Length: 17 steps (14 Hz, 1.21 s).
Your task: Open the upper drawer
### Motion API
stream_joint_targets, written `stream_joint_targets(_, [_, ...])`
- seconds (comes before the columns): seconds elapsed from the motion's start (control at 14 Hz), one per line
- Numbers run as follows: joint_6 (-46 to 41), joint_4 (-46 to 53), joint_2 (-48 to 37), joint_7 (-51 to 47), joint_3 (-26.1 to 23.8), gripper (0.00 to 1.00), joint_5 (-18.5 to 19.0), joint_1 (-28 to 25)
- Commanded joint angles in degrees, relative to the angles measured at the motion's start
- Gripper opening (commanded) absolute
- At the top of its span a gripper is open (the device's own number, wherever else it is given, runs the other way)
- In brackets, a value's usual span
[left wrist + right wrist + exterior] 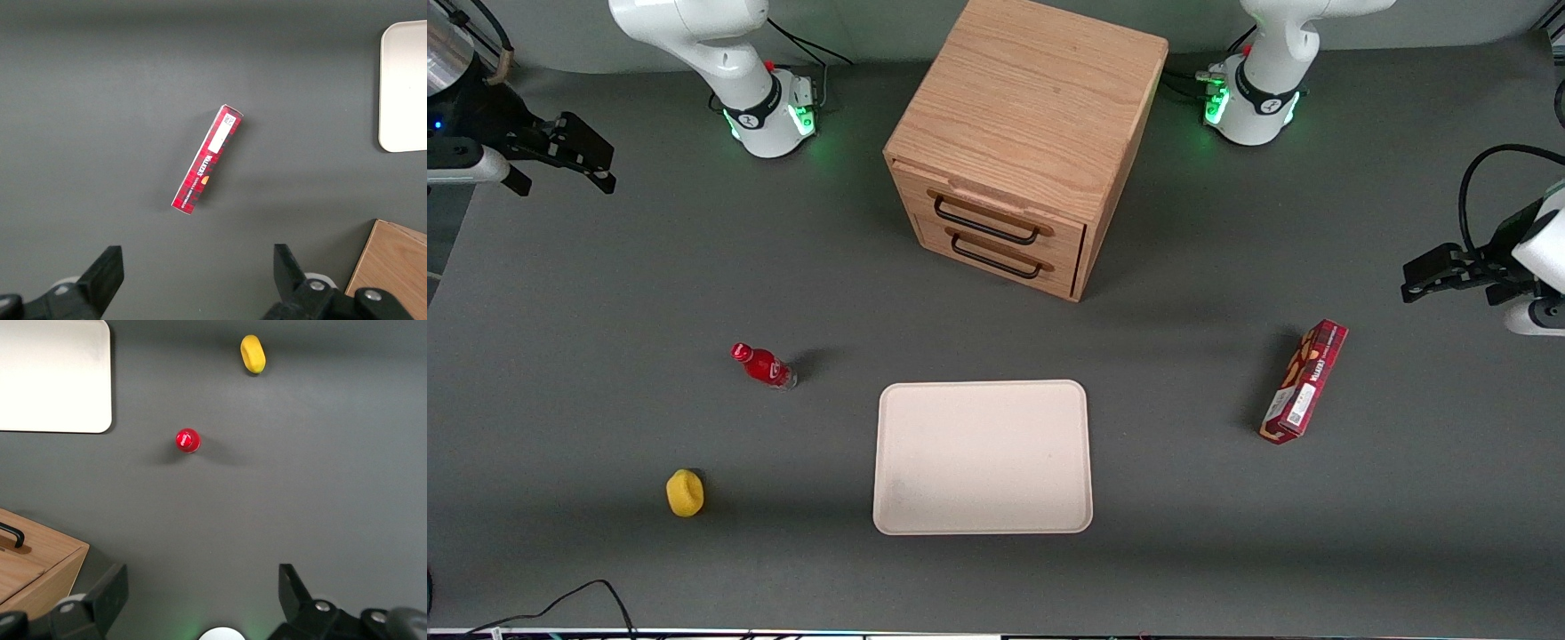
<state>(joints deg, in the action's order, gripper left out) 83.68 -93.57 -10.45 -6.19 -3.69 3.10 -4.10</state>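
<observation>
The oak cabinet (1032, 98) stands at the back middle of the table, farther from the front camera than the tray. Its upper drawer (1005, 203) carries a black bar handle (985, 222), just above the lower drawer's handle (994, 258). The upper drawer's front sits about level with the lower one. My right gripper (603, 167) hangs open and empty toward the working arm's end of the table, well away from the cabinet. In the right wrist view the gripper (203, 590) has its fingers spread wide over bare table, with a cabinet corner (40, 563) beside it.
A cream tray (983, 458) lies nearer the front camera than the cabinet. A red bottle (765, 365) (188, 441) and a yellow fruit (685, 492) (253, 353) sit toward the working arm's end. A red biscuit box (1304, 381) lies toward the parked arm's end.
</observation>
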Motion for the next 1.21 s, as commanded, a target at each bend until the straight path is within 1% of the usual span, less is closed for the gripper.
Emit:
stream_joint_targets(0.0, [-1.68, 2.07, -0.01, 0.21, -1.75, 1.0, -1.25, -0.65])
stream_joint_targets(0.07, [-3.59, 3.2, 0.16, 1.78, -4.64, 1.0, -1.86, -0.56])
stream_joint_targets(0.14, [-4.83, 5.56, 0.51, 2.32, -7.01, 1.0, -4.48, -0.56])
stream_joint_targets(0.29, [-5.02, 6.03, 1.48, 2.59, -11.23, 1.0, -10.62, -0.56])
stream_joint_targets(0.36, [-4.85, 6.2, 2.44, 2.68, -14.74, 1.0, -13.09, -0.56])
stream_joint_targets(0.43, [-4.24, 6.81, 4.36, 2.76, -18.51, 1.0, -14.25, -0.56])
stream_joint_targets(0.57, [-2.57, 9.09, 9.45, 3.72, -23.63, 1.0, -16.8, -0.56])
stream_joint_targets(0.64, [-1.95, 9.36, 11.92, 7.56, -25.65, 1.0, -17.07, -0.56])
stream_joint_targets(0.86, [3.31, 9.01, 18.42, 23.02, -27.77, 1.0, -17.16, -0.65])
stream_joint_targets(1.0, [6.56, 9.01, 24.31, 26.84, -29.09, 1.0, -17.16, -0.65])
stream_joint_targets(1.14, [11.39, 8.93, 30.02, 26.93, -30.32, 1.0, -16.9, -1.43])
